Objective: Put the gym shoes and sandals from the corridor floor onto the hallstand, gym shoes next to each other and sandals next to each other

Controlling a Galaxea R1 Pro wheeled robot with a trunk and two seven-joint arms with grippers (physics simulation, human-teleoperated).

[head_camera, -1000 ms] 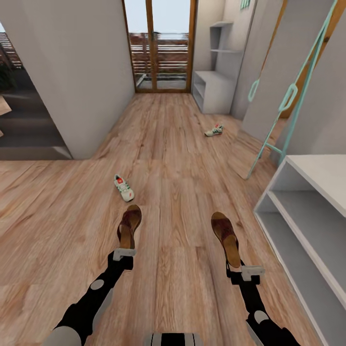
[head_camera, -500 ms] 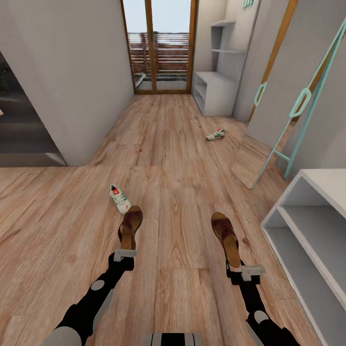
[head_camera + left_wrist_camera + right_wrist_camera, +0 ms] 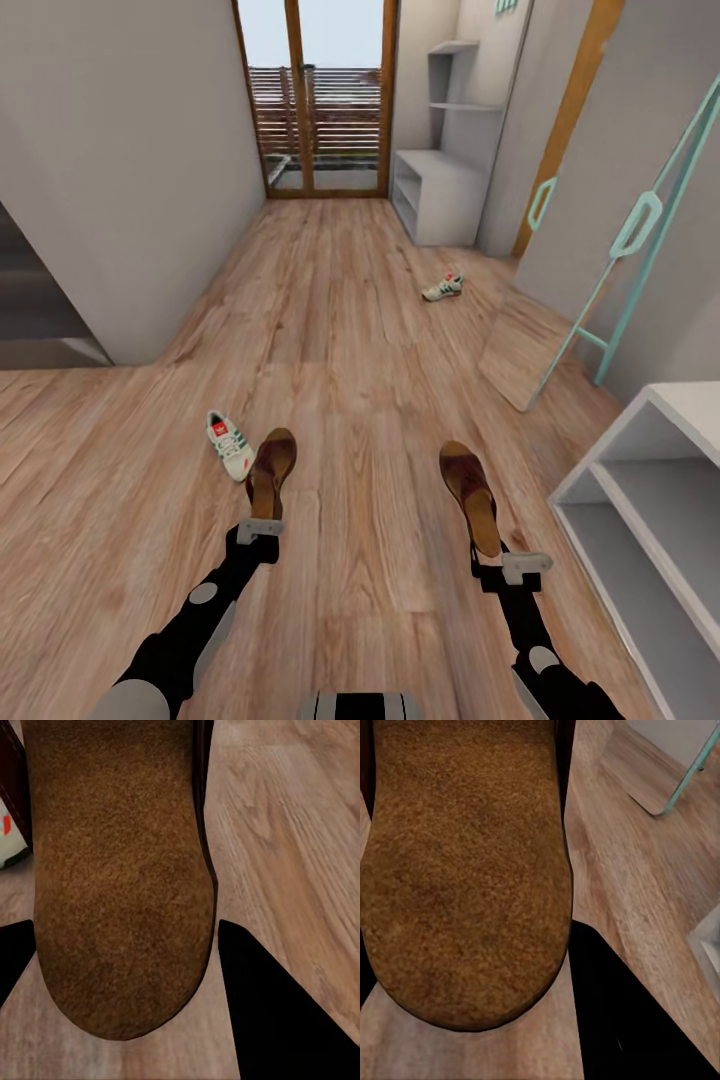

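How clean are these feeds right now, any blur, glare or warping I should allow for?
Head view: wide-angle, walls and the mirror lean outward; even light, faint shadows, no glare; the far gym shoe is small and soft. Left wrist view: the sandal is too close, only grainy footbed. Right wrist view: the same with the other sandal.

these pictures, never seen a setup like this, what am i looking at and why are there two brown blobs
It is a simulated two-armed robot in a corridor. The big picture comes from a camera on its head, looking down over both black arms. The other two come from cameras at each wrist, so the brown blobs are sandal soles seen very close. The left gripper holds one sandal by the heel, and the right gripper holds the other sandal. On the wood floor lie two sneakers, a near one and a far one. The white hallstand stands at the far end.
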